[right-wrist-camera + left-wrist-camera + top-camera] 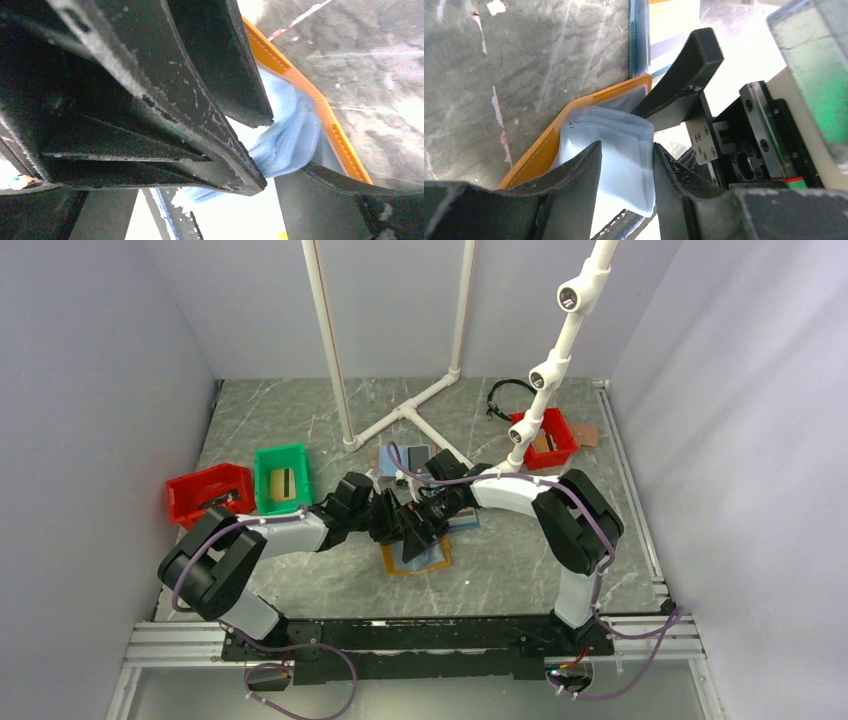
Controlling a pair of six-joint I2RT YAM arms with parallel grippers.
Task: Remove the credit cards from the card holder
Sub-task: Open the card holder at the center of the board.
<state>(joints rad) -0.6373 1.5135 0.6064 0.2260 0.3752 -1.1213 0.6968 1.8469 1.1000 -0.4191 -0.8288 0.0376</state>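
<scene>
left gripper (626, 148): part open around the light blue inner pocket of the card holder (541, 150); pocket bulges up between its pads
card holder: lies open on the table (520, 570), orange-brown rim down, mid-workspace, just ahead of both arms
right gripper (265, 152): tips at the same blue pocket from the opposite side; not gripping yet
credit cards: some visible outside the holder, none clearly visible in the pocket
progress: early, my read; pocket not pinched yet, all extraction left
around: blue holders (405, 460) just behind; green bin (281, 478) and red bin (210, 492) to the left; second red bin (545, 437) back right
</scene>
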